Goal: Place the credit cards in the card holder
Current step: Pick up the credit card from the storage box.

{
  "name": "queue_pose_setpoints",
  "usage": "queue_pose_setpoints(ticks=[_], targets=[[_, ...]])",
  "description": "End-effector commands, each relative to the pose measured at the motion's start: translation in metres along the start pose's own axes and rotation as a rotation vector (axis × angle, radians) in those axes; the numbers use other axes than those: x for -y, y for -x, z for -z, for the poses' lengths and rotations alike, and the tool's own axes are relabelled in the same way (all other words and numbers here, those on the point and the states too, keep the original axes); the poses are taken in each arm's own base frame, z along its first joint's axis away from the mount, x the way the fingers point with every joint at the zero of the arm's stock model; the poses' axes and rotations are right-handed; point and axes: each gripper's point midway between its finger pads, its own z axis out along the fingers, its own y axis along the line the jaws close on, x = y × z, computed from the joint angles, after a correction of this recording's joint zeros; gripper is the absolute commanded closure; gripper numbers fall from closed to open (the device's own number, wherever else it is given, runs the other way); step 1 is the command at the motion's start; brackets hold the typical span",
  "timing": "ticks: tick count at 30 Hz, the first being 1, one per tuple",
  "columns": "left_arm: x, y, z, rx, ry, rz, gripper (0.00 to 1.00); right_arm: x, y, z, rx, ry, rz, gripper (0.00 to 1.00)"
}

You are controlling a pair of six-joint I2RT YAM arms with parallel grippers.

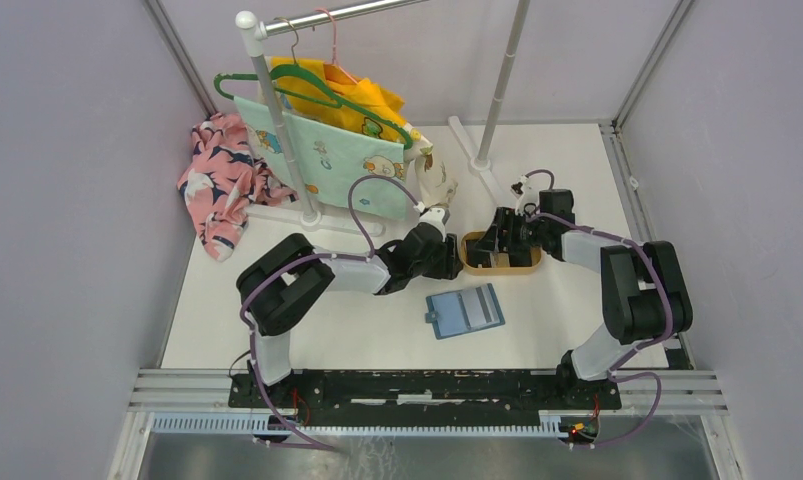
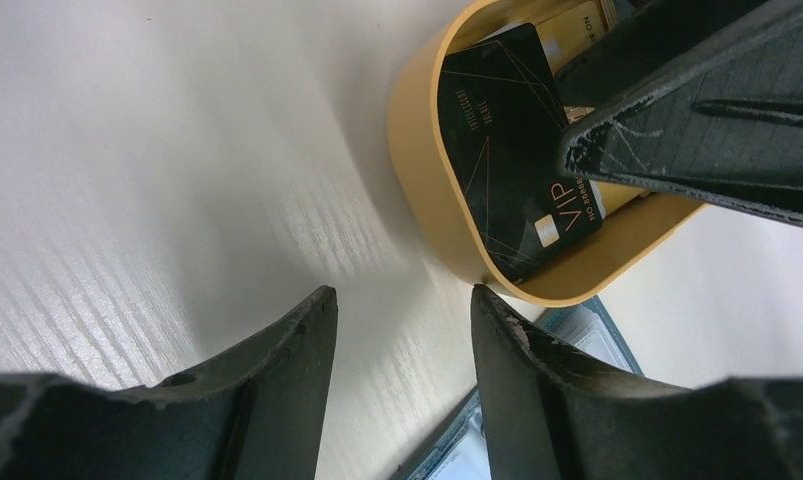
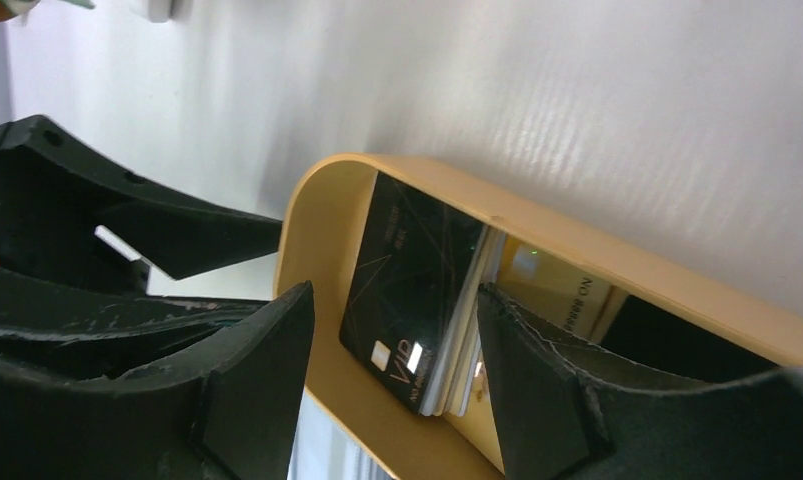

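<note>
- Left gripper (image 2: 402, 300) of mine hovers low over the white table (image 1: 367, 325). Its jaws stand fairly wide, with only bare tabletop between them.
- It sits just outside the rounded left end of the tan oval tray (image 3: 597, 262). I see no contact with the tray wall.
- My right gripper (image 3: 392, 300) reaches in from the opposite side and dips over the same tray, jaws spread apart, so the two tools face each other closely across it.
- One of its fingers (image 3: 557, 400) is down inside the tray and the other is near the tray's left wall. The credit cards (image 3: 407, 290) stand between them.
- A strip of tray floor shows between the left finger and the card edge, so the cards are not clamped. I cannot tell whether the other finger touches the stack.
- The cards are a small stack propped at a tilt inside the tray. The front one is black with thin gold lines, a small chip and "VIP" lettering, and pale edges of more cards show behind it.
- The card holder (image 1: 465, 311) lies open and flat on the table, on the near side of the tray and apart from it, between my two arms. Its grey-blue slots face up.
- From my left wrist, a corner of that holder shows just past my right-hand finger.
- Farther back stands a clothes rack (image 1: 276, 120) with hangers and garments, and a pink floral garment (image 1: 217, 185) lies heaped at its left.
</note>
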Motion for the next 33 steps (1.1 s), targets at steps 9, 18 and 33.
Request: queue_pose_setpoints(ticks=[9, 18, 33], targets=[[0.001, -0.002, -0.006, -0.025, -0.015, -0.058, 0.43, -0.050, 0.004, 0.007, 0.026, 0.273, -0.077, 0.40], [0.001, -0.001, -0.005, -0.025, -0.019, -0.059, 0.43, -0.057, 0.007, 0.011, 0.039, 0.311, -0.076, 0.49], [0.002, -0.001, -0.004, -0.027, -0.027, -0.059, 0.44, -0.034, -0.013, -0.007, -0.026, 0.212, -0.089, 0.58]])
